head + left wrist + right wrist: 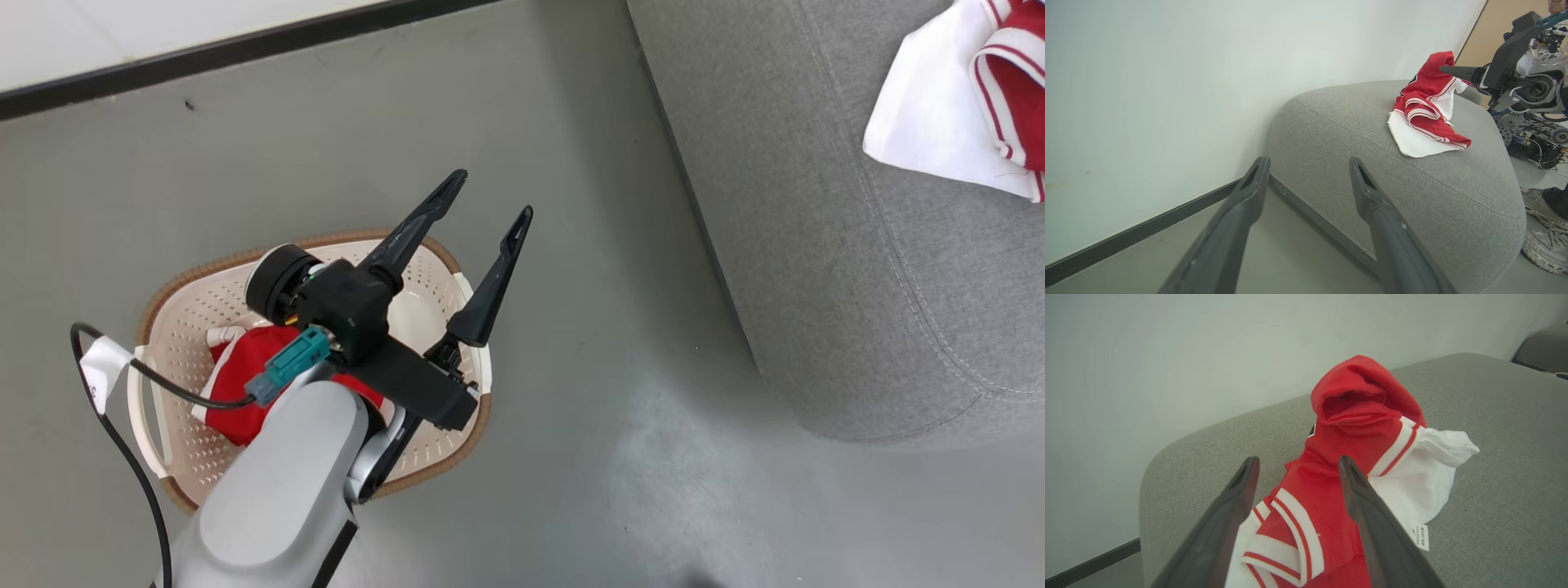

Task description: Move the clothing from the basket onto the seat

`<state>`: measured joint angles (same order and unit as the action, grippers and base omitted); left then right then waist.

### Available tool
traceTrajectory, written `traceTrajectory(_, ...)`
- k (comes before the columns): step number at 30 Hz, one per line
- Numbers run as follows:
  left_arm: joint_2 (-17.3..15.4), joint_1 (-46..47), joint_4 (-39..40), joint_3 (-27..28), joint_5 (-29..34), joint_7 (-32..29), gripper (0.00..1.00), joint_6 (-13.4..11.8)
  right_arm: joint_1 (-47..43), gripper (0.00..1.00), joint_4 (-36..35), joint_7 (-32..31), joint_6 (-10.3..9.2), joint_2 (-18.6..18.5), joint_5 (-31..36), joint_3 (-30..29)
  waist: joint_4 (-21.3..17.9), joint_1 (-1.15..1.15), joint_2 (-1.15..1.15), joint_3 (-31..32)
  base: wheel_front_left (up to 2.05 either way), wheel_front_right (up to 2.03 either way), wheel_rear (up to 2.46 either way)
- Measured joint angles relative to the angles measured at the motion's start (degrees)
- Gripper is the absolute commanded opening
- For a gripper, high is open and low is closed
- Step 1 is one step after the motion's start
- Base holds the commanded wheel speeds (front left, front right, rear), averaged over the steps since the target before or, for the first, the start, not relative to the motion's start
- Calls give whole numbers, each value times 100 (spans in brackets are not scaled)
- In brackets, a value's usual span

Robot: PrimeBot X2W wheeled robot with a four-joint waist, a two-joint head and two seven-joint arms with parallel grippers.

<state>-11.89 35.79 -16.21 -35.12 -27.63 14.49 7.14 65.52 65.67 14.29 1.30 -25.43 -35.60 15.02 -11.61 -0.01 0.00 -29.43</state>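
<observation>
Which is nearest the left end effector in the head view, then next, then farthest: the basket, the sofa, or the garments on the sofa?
1. Basket, beneath the left end effector, at lower left.
2. Sofa, to its right.
3. Red-and-white garments, upper right, lying on the sofa.

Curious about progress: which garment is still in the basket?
The red bundle; the white piece and striped red piece lie on the sofa.

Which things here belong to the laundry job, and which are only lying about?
Job: basket, red garment inside it, red-and-white pile, seat, left gripper, right gripper.
Lying about: a person's grey shoes, black skirting strip.
</observation>
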Motion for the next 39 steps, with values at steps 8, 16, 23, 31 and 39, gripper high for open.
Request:
traceTrajectory(8,122,-265,-265,356,-63,0,100,0,-417,100,-499,0,258,278,167,141,56,0,0,389,0,0,0)
traceTrajectory(16,231,-592,-495,758,-100,0,100,-91,-1074,100,-1274,0,408,572,308,281,241,0,0,845,0,0,0)
traceTrajectory(23,250,-956,-675,1193,-100,0,100,-375,-1778,100,-2001,1,455,714,387,354,515,-1,0,1245,0,0,0)
traceTrajectory(31,213,-1453,-804,1699,-71,0,100,-783,-2887,100,-2959,0,502,967,441,488,923,0,-1,1747,0,0,0)
traceTrajectory(39,167,-1898,-795,1991,35,0,100,-1045,-3797,100,-3591,0,464,1055,592,510,1202,0,-1,2124,0,0,0)
